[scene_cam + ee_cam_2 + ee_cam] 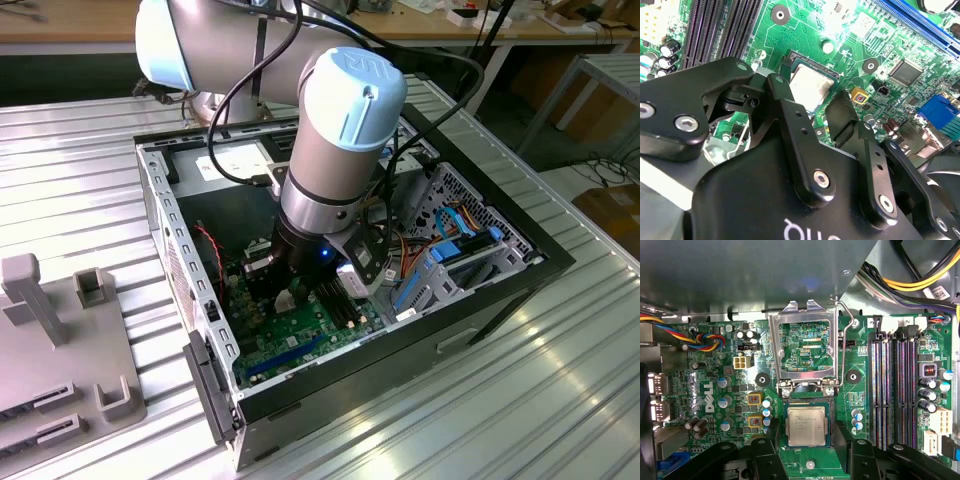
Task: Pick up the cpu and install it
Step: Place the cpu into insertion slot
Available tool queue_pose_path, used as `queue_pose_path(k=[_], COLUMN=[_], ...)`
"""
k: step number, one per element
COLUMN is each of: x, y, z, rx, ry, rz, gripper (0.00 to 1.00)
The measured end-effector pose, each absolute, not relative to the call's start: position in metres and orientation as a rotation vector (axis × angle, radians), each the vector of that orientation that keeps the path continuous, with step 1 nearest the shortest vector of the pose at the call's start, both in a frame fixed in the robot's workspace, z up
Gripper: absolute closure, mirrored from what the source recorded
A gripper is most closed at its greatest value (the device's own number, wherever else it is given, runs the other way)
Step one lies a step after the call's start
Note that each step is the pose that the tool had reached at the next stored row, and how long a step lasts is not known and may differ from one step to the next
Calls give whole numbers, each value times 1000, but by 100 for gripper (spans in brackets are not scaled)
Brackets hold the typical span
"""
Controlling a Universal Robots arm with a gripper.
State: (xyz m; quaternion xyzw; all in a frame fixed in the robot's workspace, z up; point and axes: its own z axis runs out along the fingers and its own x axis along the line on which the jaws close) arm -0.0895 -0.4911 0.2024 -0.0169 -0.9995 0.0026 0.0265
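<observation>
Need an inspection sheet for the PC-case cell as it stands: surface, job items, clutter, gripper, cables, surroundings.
Surface: ribbed silver metal table carrying the open black computer case.
Job's things: small square silver-topped cpu sits within the socket on the green motherboard; silver metal load plate is hinged up.
Clutter: grey plastic fixture block on the table at the exterior view's left.
Gripper: black gripper low, directly over the cpu.
Cables: red twisted wire by the case wall; yellow and black bundle; multicoloured fan wires.
Surroundings: wooden workbench behind the table.
</observation>
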Motion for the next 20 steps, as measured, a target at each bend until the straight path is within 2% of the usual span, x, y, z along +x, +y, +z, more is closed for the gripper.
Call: queue_pose_path(k=[3,4,11,12,20], x=[-89,-89,-89,-89,-88], y=[-491,-491,-491,-491,-491], z=[202,202,202,202,202], rx=[-52,-52,-52,-52,-52], ry=[-3088,-3088,-3088,-3088,-3088], rz=[8,8,8,8,8], gripper=[47,54,55,61,61])
